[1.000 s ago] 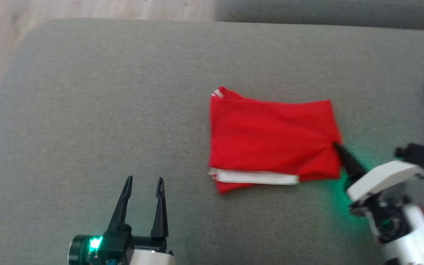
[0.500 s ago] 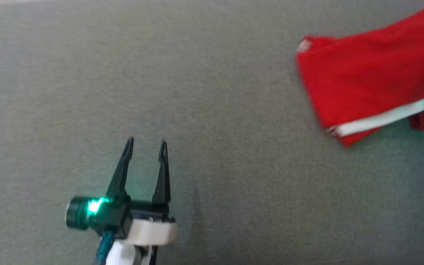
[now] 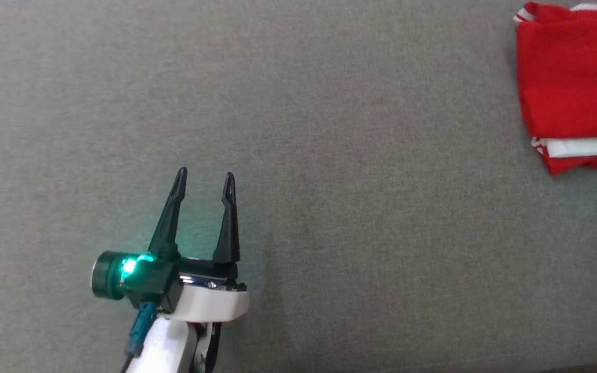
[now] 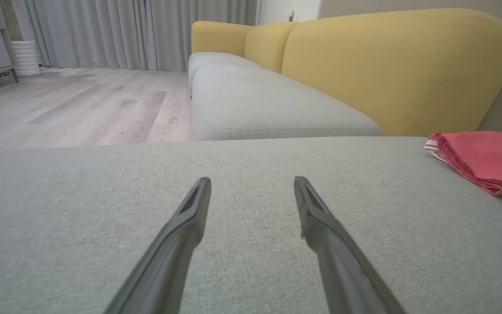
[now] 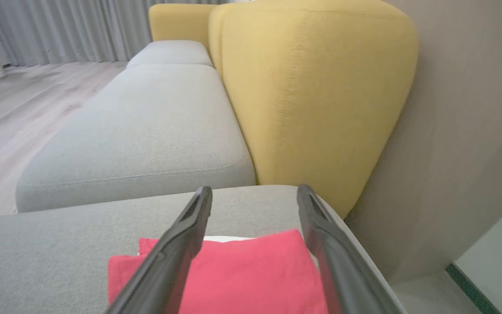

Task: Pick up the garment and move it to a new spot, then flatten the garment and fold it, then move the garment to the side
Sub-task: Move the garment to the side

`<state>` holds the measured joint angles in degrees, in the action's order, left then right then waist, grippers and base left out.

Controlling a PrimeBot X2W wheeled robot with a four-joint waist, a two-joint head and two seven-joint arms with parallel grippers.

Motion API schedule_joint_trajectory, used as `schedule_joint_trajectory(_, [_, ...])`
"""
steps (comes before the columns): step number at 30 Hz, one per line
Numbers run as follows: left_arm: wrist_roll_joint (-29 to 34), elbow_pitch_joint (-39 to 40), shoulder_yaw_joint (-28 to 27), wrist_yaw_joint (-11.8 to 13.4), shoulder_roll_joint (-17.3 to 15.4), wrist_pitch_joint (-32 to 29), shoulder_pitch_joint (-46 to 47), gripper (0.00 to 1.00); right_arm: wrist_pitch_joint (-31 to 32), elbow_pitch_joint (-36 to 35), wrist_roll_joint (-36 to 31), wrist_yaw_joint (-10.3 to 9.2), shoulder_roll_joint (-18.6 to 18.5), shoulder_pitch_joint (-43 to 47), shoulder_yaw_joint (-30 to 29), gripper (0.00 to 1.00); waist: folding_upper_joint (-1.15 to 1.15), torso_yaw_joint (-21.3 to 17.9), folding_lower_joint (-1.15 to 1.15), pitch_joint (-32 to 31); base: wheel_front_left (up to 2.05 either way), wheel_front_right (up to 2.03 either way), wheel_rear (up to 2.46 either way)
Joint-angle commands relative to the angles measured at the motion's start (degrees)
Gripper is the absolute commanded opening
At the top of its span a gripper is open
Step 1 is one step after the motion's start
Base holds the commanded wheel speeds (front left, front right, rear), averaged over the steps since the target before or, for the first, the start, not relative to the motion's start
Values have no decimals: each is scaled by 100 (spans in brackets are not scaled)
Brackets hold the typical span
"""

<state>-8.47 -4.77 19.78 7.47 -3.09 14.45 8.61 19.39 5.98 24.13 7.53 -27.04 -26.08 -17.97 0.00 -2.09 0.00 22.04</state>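
Garment (image 5: 242, 270) no longer in the right tool (image 5: 254, 189), jaws now apart above it; left tool (image 3: 205, 173) open.

The garment (image 3: 573, 77) is red with white trim, folded into a flat, layered rectangle. It lies on the grey cushion (image 3: 329, 155) far off to my right, near the cushion's end, and my head view's edge cuts part of it off.

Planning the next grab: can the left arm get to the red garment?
Probably, with a long reach: only bare cushion lies between the open left pincer and the red garment far to its right.
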Motion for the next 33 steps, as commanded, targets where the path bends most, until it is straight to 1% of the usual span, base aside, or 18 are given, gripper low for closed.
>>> schedule_joint_trajectory(1, [-54,146,-211,-35,21,55,65,100,-174,-221,-178,-4,-55,195,197,100,0,77,0,-144,0,0,0])
schedule_joint_trajectory(4, [-207,114,-255,-19,21,55,-23,100,-711,-205,-551,-4,165,468,762,100,0,220,0,-459,0,0,0])
schedule_joint_trajectory(9, [-313,0,-317,18,21,55,-291,100,-1529,0,-756,-4,743,1010,1701,100,0,508,0,-1072,0,0,0])
schedule_joint_trajectory(13, [-309,-107,-343,3,21,55,-585,100,-2302,379,-939,-4,1160,1455,2193,100,0,720,0,-1545,0,0,0])
schedule_joint_trajectory(15, [-285,-122,-363,-2,21,55,-738,100,-2679,621,-1043,-4,1480,1696,2200,100,0,813,0,-1788,0,0,0])
schedule_joint_trajectory(18, [-291,-28,-392,-83,21,55,-991,100,-3166,917,-1353,-4,1947,2079,2110,100,0,896,0,-2118,0,0,0])
schedule_joint_trajectory(21, [-249,65,-445,-108,21,55,-1233,100,-3394,1000,-1737,-4,2210,2443,2012,100,0,927,0,-2345,0,0,0])
schedule_joint_trajectory(22, [-219,109,-462,-109,21,55,-1293,100,-3421,974,-1846,-4,2266,2554,1971,100,0,929,0,-2405,0,0,0])
schedule_joint_trajectory(25, [-147,226,-530,-88,21,55,-1471,100,-3434,421,-1837,-4,2388,2849,1768,100,0,898,0,-2530,0,0,0])
schedule_joint_trajectory(28, [-104,284,-563,-115,21,55,-1641,100,-3436,-47,-1650,-4,2411,3237,1919,100,0,858,0,-2611,0,0,0])
schedule_joint_trajectory(33, [-40,297,-624,-197,21,55,-1886,100,-3437,-356,-1626,-4,2415,3778,2234,100,0,790,0,-2717,0,0,0])
